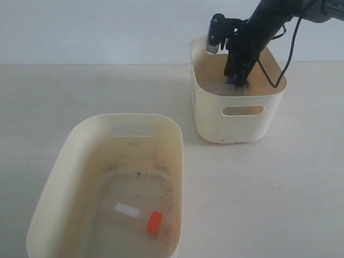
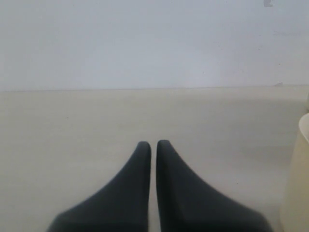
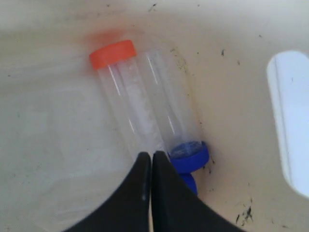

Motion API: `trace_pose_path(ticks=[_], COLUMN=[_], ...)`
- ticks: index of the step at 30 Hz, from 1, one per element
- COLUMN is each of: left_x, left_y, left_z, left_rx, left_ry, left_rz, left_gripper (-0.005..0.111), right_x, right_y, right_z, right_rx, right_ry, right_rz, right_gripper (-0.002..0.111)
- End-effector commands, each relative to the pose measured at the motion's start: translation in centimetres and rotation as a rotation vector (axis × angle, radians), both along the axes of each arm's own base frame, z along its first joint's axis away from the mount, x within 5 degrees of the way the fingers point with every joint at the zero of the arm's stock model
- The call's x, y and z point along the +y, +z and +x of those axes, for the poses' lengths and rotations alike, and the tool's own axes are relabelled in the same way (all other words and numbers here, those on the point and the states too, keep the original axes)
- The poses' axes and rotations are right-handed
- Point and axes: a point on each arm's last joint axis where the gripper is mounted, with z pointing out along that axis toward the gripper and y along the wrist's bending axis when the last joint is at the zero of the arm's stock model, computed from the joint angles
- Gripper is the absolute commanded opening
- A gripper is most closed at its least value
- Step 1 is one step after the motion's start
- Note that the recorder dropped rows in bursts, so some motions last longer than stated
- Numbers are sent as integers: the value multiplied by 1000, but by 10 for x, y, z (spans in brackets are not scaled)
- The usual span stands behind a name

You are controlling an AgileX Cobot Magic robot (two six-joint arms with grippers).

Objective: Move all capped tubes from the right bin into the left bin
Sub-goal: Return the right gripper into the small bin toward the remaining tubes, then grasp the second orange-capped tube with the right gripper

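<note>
By the counter's (image 2: 72,125) front-left corner an orange-capped tube (image 1: 138,216) is held in the left bin (image 1: 161,145); near the far edge the right gripper (image 1: 237,80) is sunk in the right bin (image 1: 209,118). The left gripper (image 2: 153,145) is pressed together over open counter. Only up close is the right gripper seen closed, at a second orange tube (image 3: 123,96) touching a blue-capped tube (image 3: 176,111).

Left fingers (image 2: 137,193): matte black, broad at the base, tapering to rounded tips. Right fingers (image 3: 140,193): same black wedges. Above the right fingers, black arm (image 1: 263,24). Thin black cable (image 1: 288,54) loops beside it. Silver-blue cylinder (image 1: 215,35) mounted alongside.
</note>
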Motion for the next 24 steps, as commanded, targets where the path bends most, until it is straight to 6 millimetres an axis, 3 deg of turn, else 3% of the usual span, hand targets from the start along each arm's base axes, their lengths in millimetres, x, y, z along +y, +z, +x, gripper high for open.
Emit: trace_pose_path(ticks=[1,7,19,21,24], left_x=[0,0,0,0,0], left_y=[2,2,2,2,2], left_z=[0,0,0,0,0], left_rx=[-8,-8,-8,-8,-8], left_ry=[1,1,1,1,1], left_rz=[-16,-16,-16,-16,-16], left_gripper=[4,4,4,4,4], right_x=[-2,-2,14,17,19], right_y=[-6,-21,-25,-28,-35], right_z=[5,9,9,9,10], right_rx=[-39,-46,-67,-71,-72], right_ry=[72,79,148,155,168], right_rz=[-40,-47,-67,-72,-83], right_gripper=[0,0,1,8,30])
